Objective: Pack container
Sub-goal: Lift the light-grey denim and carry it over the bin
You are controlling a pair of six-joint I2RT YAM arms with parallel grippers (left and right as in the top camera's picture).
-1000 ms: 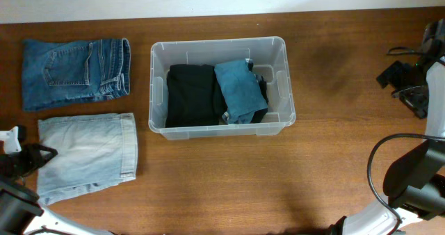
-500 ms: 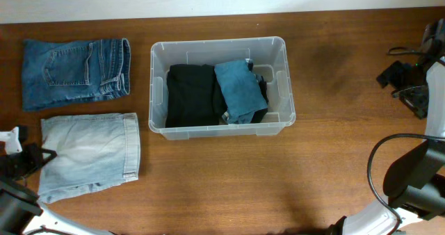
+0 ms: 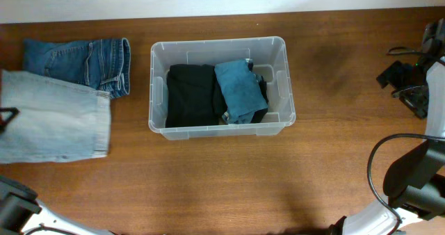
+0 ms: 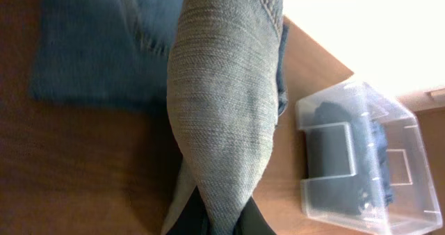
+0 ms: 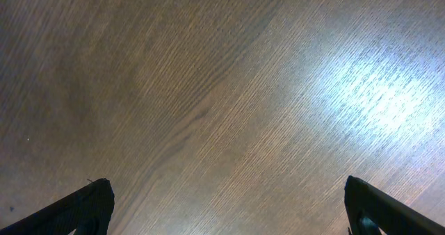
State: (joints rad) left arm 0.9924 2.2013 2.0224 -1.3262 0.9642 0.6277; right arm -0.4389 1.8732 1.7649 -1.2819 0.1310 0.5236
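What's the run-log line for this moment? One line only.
left gripper: shut on light-wash jeans, raised over dark jeans | right gripper: open, empty, above table | container: holds black garment, blue garment

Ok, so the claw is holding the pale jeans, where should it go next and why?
Probably carry them to the right, over the container. The left claw is shut on the pale jeans, which hang partly over the dark jeans, left of the container. Inside are a black garment and a blue garment, so there looks to be room.
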